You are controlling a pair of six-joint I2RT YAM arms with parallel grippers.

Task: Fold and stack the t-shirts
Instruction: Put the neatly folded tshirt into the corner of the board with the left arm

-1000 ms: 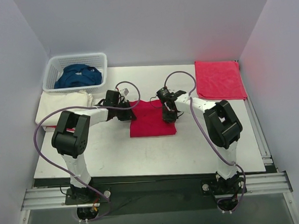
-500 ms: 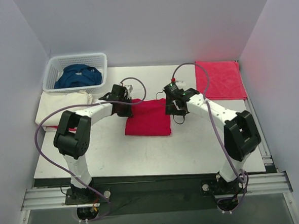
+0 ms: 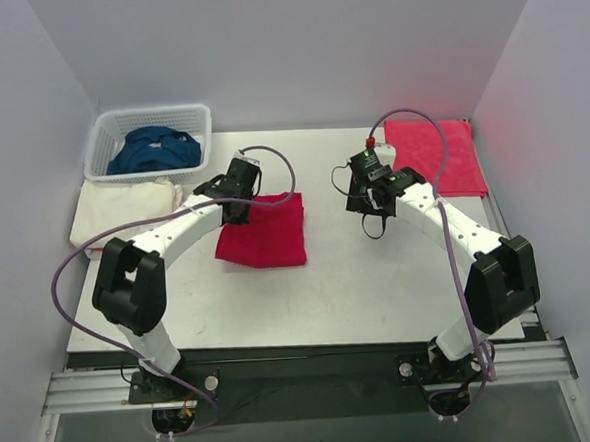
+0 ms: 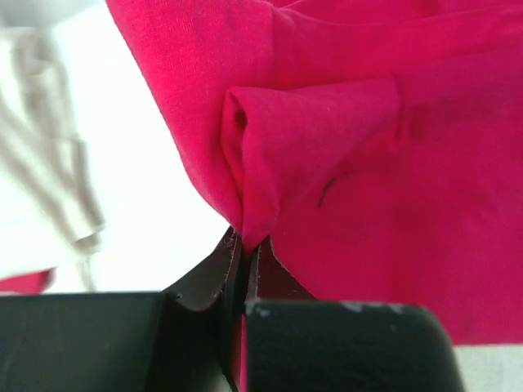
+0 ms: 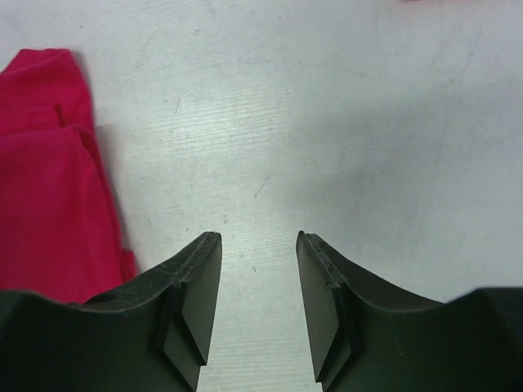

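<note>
- Left arm (image 3: 170, 227), jaws clenched on the red t-shirt (image 3: 266, 235), had dragged it nearer the basket (image 3: 148, 112);
- right arm (image 3: 445, 222), jaws released, had withdrawn from the red t-shirt; fold seemingly finished.

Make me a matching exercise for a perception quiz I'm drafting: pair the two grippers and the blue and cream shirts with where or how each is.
Things:
1. dark blue t-shirt
2. cream-white t-shirt
3. left gripper
4. right gripper

States:
A. jaws open over bare table
B. in the white basket
C. jaws shut on the centre red t-shirt
D. at the table's left edge

Pairs: 1-B; 2-D; 3-C; 4-A
</note>
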